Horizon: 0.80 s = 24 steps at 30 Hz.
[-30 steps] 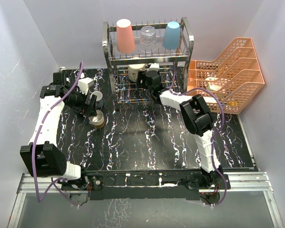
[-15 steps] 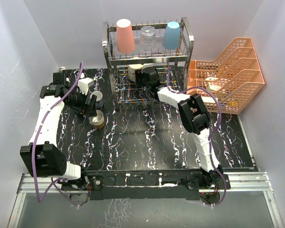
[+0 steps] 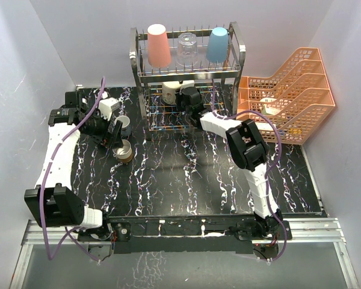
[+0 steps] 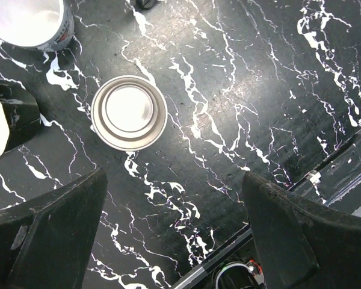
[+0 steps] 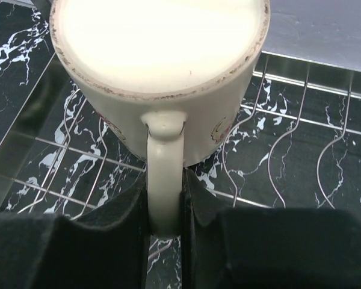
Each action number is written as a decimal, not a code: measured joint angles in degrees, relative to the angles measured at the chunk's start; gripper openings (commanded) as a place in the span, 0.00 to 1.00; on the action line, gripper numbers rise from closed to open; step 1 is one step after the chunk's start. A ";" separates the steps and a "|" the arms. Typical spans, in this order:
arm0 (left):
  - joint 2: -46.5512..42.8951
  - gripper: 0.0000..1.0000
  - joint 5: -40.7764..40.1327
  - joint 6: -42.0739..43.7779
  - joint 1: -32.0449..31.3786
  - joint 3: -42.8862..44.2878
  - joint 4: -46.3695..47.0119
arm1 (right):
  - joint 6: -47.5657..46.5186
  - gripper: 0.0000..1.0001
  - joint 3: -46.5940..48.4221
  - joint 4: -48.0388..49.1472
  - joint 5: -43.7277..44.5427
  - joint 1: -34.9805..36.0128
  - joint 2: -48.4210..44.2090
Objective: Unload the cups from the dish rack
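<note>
On the lower tier of the dish rack (image 3: pixel 186 75), the right pincer (image 5: pixel 164 211) is gripping the cream mug (image 5: pixel 162 54) by its handle. Its two black fingers (image 5: pixel 96 241) are pressing against either side of the handle with no gap showing. The mug is sitting on the rack's wire floor, its flat cream end facing the wrist camera. From above, the right arm is reaching forward under the upper tier to get at it.

On the upper tier, the salmon-pink tumbler (image 3: pixel 158 45), the clear glass (image 3: pixel 187 49) and the light-blue tumbler (image 3: pixel 217 44) are standing in a row from left to right.

Left of the rack, the left pincer (image 4: pixel 173 198) is hanging wide open above the black marbled desk (image 3: pixel 186 174), holding nothing. The brownish metallic cup (image 4: pixel 129 112) is standing on the desk below it, clear of both fingers. The small grey cup (image 4: pixel 30 21) is standing near that cup, on its far side. The orange trays (image 3: pixel 289 96) are sitting at the right of the rack.
</note>
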 measured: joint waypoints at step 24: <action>-16.55 0.89 8.66 13.79 -6.49 -18.16 17.33 | 23.80 0.08 -31.47 1.66 -4.33 2.14 -28.59</action>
